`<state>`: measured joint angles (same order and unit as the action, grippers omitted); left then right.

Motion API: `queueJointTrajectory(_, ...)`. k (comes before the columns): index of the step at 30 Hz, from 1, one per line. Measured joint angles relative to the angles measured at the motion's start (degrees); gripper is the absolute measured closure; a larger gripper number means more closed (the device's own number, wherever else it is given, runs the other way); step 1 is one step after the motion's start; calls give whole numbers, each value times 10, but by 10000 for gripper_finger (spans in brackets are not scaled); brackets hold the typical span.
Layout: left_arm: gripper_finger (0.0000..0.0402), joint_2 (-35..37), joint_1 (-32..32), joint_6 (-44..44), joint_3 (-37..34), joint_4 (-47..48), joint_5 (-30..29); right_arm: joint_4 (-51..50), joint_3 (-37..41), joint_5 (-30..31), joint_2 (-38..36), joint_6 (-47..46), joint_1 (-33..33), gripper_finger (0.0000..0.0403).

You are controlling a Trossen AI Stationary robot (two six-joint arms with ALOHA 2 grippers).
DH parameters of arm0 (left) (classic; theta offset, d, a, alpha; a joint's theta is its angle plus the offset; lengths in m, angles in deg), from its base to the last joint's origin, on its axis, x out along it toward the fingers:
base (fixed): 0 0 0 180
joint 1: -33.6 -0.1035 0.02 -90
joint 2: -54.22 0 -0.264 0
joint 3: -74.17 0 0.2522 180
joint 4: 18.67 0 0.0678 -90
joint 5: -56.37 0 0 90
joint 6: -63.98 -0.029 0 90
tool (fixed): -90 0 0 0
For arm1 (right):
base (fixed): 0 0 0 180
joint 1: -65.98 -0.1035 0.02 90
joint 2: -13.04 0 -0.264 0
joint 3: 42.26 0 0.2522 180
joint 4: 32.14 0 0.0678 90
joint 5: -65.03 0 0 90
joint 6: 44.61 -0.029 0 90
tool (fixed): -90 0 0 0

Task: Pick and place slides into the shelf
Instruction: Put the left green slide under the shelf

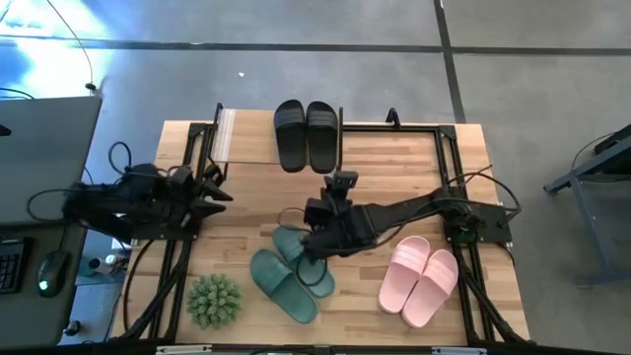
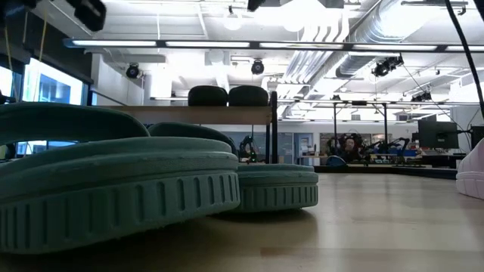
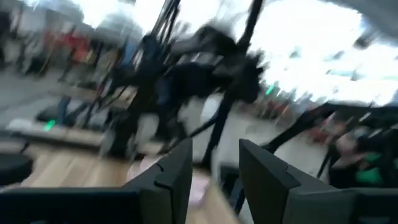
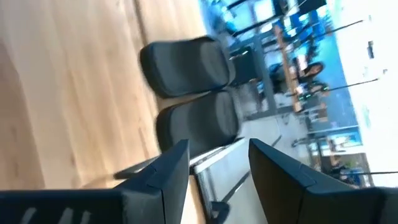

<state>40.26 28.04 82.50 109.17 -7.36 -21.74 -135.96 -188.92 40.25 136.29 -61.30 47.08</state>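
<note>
A black pair of slides (image 1: 307, 135) (image 2: 227, 96) (image 4: 186, 90) rests sole-down on the shelf's light top board (image 1: 229, 136) (image 2: 166, 113) at the table's far edge. Two dark green slides (image 1: 284, 284) (image 2: 113, 189) lie on the table near its near edge; the farther one (image 1: 296, 248) is partly hidden under my right arm. The pink pair (image 1: 420, 279) (image 2: 473, 177) lies to their right. My right gripper (image 1: 340, 179) (image 4: 217, 152) is open and empty, above the table between the green and black slides, pointing toward the black pair. My left gripper (image 1: 221, 192) (image 3: 214, 155) is open at the table's left side.
A spiky green plant ball (image 1: 214, 301) stands at the near left of the table. The arms' black frames and cables run along the left and right sides (image 1: 463, 232). Bare wood lies between the shelf and the green slides.
</note>
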Motion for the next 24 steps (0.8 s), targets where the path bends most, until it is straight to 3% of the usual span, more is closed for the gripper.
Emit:
queueJointTrajectory(4,291,-133,0,-11,117,127,-10,1,-1,21,-7,-1,-12,245)
queueJointTrajectory(8,291,-270,14,-40,234,288,-24,0,-1,-11,-31,-17,-14,245)
queueJointTrajectory(11,296,-353,54,-47,298,370,-89,1,0,-37,-65,-20,-9,245)
queueJointTrajectory(14,306,-408,108,-52,333,379,-133,2,39,-50,-117,-45,-9,245)
queueJointTrajectory(19,327,-441,185,-65,363,381,-175,36,243,-53,-250,-169,-18,245)
queueJointTrajectory(22,337,-441,215,-57,365,377,-214,175,415,-86,-342,-177,-43,245)
queueJointTrajectory(24,341,-440,231,-48,365,380,-250,330,524,-151,-405,-122,-60,245)
